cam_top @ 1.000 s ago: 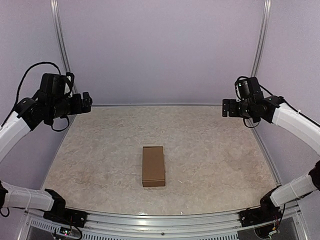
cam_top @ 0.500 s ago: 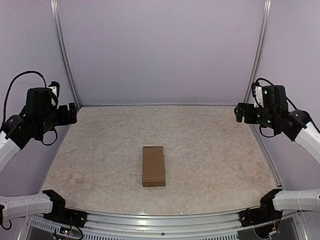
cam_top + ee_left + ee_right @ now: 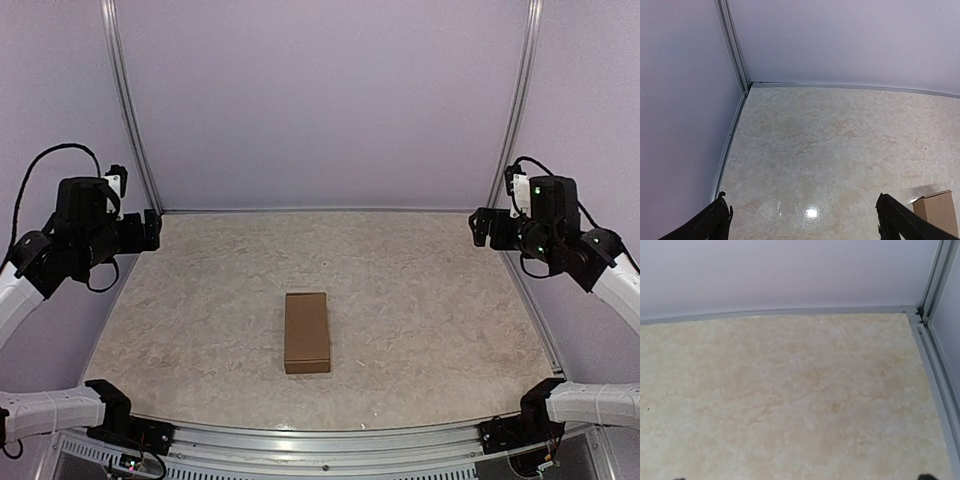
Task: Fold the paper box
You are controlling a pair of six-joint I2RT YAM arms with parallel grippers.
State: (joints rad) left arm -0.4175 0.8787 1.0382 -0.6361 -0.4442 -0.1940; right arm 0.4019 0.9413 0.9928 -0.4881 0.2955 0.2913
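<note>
- Left gripper [image 3: 150, 230]: hung above the table [image 3: 420, 290] near its far-left corner and held nothing. In the wrist view its fingers [image 3: 715, 222] stood wide apart at the lower corners, so the jaws were open.
- Box [image 3: 307, 332]: brown, folded shut, and flat on the table. It lay about midway between the arms, toward the near edge, with its long side running front to back, well apart from both grippers.
- Right gripper [image 3: 482, 227]: hung near the far-right corner and held nothing. Only its fingertips [image 3: 926, 477] showed at the bottom edge of the wrist view, far apart, so the jaws were open.
</note>
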